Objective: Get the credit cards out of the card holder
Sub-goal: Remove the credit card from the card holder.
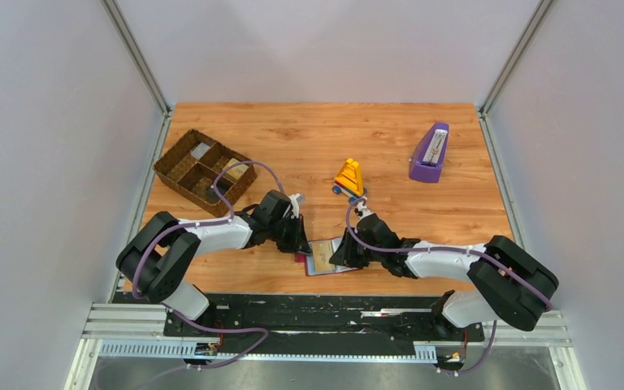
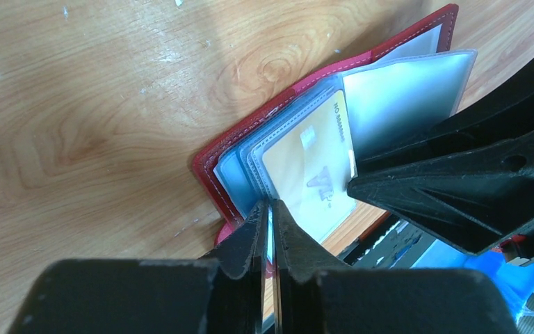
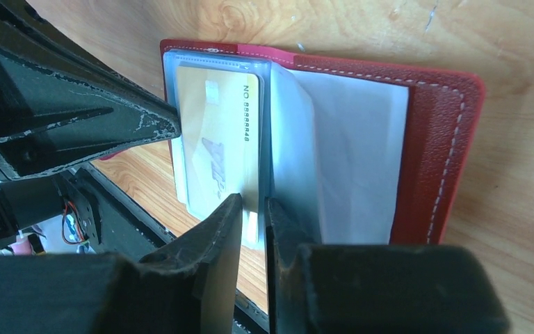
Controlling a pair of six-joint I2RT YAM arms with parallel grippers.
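top view: the open red card holder (image 1: 325, 260) lies between the arms, left gripper (image 1: 301, 241) at its left edge, right gripper (image 1: 343, 252) at its right. left wrist view: the left jaws are closed on a sleeve (image 2: 235, 179) edge at its near corner, the yellow credit card (image 2: 309, 167) just beyond them. right wrist view: the right jaws are closing on the sleeve at the credit card's near corner; its long axis runs straight away from them, so pulling back along it looks right.
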